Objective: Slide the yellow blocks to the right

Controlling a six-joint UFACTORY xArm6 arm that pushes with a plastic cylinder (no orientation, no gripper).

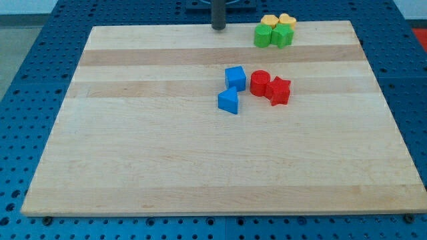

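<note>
A pale wooden worktop (200, 167) sits on a blue perforated surface (27, 80). At the far edge, a little left of the block cluster there, my tip (219, 28) touches down on the wood; it is a plain dark rod serving as the end effector, with nothing to open or close and nothing held.

The two yellow blocks lie at the far edge, right of my tip and apart from it. The yellow block on the left (269, 21) is hexagonal; the yellow block on the right (287, 20) has a lobed outline. Just in front of them, touching, are a green block on the left (263, 36) and a green star-like block (283, 35).

Nearer the middle are a blue cube (235, 78), a blue wedge-shaped block (229, 101) just in front of it, a red cylinder (259, 83) and a red star-like block (279, 91) pressed together.
</note>
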